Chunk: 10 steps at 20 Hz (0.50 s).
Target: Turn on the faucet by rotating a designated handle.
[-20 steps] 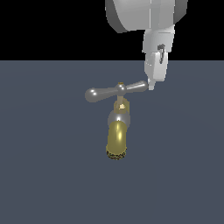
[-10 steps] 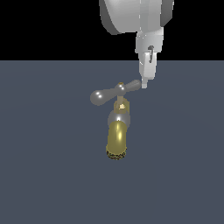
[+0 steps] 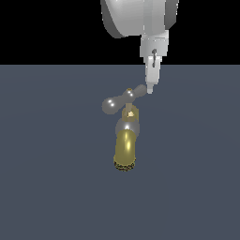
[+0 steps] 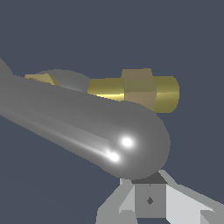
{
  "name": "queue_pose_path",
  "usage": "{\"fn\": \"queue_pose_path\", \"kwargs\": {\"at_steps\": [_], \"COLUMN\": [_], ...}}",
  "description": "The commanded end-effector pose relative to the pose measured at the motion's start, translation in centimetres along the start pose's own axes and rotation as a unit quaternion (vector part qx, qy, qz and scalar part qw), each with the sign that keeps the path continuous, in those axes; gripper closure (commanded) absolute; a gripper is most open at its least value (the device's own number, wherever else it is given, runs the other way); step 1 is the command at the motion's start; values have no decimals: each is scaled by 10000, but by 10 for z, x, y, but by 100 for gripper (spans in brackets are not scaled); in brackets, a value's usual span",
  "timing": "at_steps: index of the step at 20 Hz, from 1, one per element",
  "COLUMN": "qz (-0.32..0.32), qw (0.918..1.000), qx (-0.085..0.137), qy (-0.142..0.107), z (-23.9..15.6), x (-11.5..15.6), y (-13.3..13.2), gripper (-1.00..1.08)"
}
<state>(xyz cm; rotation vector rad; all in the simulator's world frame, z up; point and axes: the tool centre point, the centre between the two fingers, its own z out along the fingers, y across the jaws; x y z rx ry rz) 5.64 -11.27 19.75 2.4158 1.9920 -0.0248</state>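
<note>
1. Nearest in the exterior view, the counter [image 3: 51,197] is a flat, matte slate-blue plane with no seams or markings, filling the lower part of the picture.
2. Mid-counter stands the faucet [image 3: 125,149]: a gold-brass spout pointing toward the camera, a silver-grey collar above it, and a small brass piece at the top of the stem.
3. Topping the faucet, the handle [image 3: 123,99] is a glossy silver crossbar lying askew; its bulbous near end sits toward the exterior view's left, its far arm reaches up toward the exterior view's right.
4. Beside that far arm, the end effector [image 3: 150,89] hangs tip-down from a white wrist, its tip at or touching the arm's end. Fingers show as one narrow column, so whether they are parted or together cannot be told.
5. Wrist view: the handle arm [image 4: 87,127] crosses large and close, its rounded end just above grey finger parts; brass faucet body [image 4: 140,91] lies behind.
6. Farthest back, the counter ends in a straight horizon; beyond is plain black, no walls discernible.
</note>
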Motion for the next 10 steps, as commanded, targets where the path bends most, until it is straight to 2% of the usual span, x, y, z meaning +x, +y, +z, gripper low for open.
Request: {"fn": "queue_pose_path", "kwargs": {"at_steps": [1, 9, 10], "qz": [-222, -310, -310], "qw": [9997, 9995, 9995], "qx": [-5, -14, -14], "qy": [68, 93, 93], "z": [-1, -2, -2], "x": [48, 110, 110], "y": [1, 4, 4], "gripper": [108, 108, 108]}}
